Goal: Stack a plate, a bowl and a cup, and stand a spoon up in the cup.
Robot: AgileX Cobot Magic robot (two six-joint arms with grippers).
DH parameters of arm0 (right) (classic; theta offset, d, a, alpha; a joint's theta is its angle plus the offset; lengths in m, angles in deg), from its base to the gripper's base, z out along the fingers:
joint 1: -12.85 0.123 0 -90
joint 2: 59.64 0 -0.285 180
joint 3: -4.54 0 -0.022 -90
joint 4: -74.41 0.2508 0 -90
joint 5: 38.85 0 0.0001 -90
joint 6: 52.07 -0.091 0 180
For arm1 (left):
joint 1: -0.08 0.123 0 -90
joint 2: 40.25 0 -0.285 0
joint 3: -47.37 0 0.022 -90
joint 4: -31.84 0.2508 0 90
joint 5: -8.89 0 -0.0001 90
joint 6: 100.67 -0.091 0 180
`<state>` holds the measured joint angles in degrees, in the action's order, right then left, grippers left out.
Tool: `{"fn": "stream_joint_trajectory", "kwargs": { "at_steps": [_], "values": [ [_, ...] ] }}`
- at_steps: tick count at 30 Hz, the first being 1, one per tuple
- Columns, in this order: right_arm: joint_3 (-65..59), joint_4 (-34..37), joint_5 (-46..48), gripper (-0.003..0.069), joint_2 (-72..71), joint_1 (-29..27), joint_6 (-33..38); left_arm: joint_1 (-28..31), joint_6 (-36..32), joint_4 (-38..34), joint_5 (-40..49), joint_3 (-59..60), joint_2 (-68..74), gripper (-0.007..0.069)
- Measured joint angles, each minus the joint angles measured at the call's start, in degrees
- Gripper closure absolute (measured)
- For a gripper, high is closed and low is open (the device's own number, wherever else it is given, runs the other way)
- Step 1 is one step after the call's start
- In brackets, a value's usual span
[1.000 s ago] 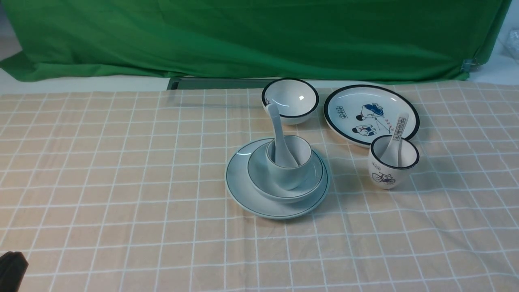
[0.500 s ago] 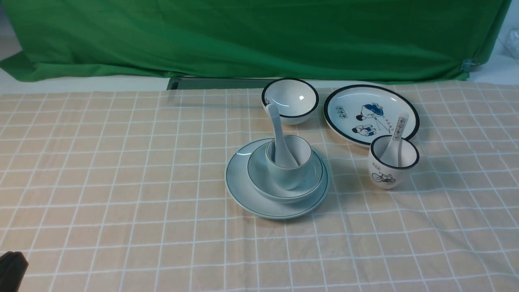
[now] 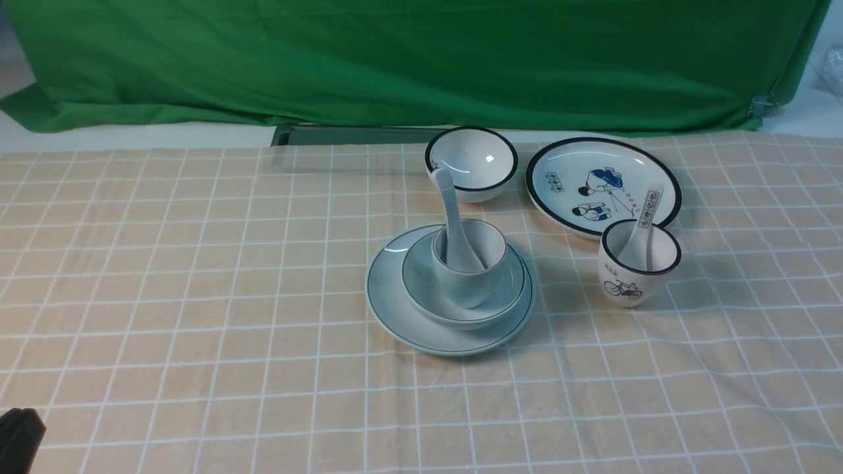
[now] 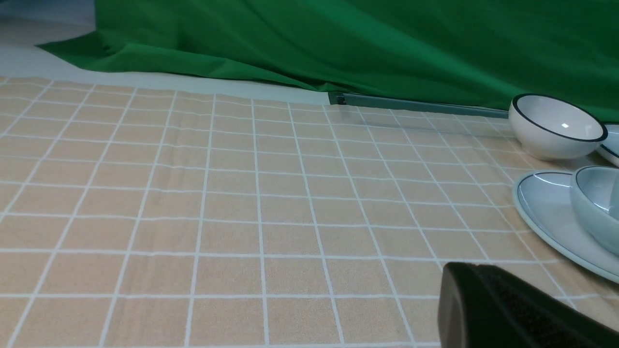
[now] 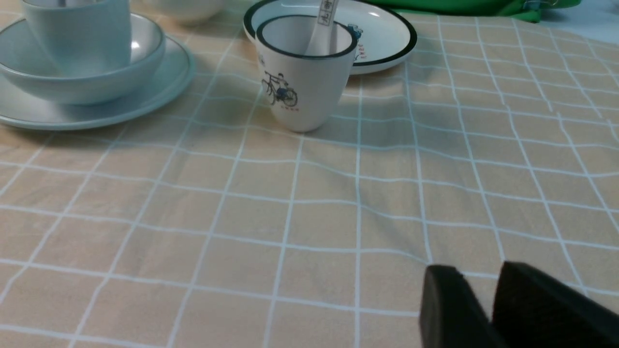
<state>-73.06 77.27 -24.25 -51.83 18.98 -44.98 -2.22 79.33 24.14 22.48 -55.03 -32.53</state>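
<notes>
Evidently the stack was complete when we looked: the plate (image 3: 395,309) lay on the checked tablecloth (image 3: 197,296), the bowl (image 3: 421,283) sat in it, the cup (image 3: 469,276) stood in the bowl, and the spoon (image 3: 453,217) stood in the cup, its handle leaning up and toward the far side. We judged both arms to be at rest, already withdrawn.

Left gripper (image 4: 512,309): clenched, holding nothing, low over the cloth near the front left corner and well apart from the stack. Right gripper (image 5: 476,309): two dark fingers (image 5: 445,304) showed with a narrow gap between them and nothing in it; we could not tell whether to call it released or clenched. It sat on the near right side, apart from the crockery.

To finish well, we noted: keep both arms low and clear, make no sweep toward the middle, since the spoon leaned freely and a nudge to the cup would likely tip it.

Surface: beige cloth with a white grid, slightly wrinkled. Behind the stack stood a white black-rimmed bowl (image 3: 471,163); to its right a cartoon plate (image 3: 560,164); nearer, a bicycle cup (image 3: 637,263) holding a printed spoon (image 3: 649,217). A green backdrop (image 3: 421,59) closed off the far side.
</notes>
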Motion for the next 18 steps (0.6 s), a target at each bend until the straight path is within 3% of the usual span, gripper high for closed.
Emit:
{"fn": "stream_joint_trajectory", "kwargs": {
  "at_steps": [18],
  "values": [
    [0.0, 0.0, 0.0, 0.0442, 0.0, 0.0, 0.0, 0.0, 0.0, 0.0, 0.0, 0.0, 0.0, 0.0621]
  ]
}}
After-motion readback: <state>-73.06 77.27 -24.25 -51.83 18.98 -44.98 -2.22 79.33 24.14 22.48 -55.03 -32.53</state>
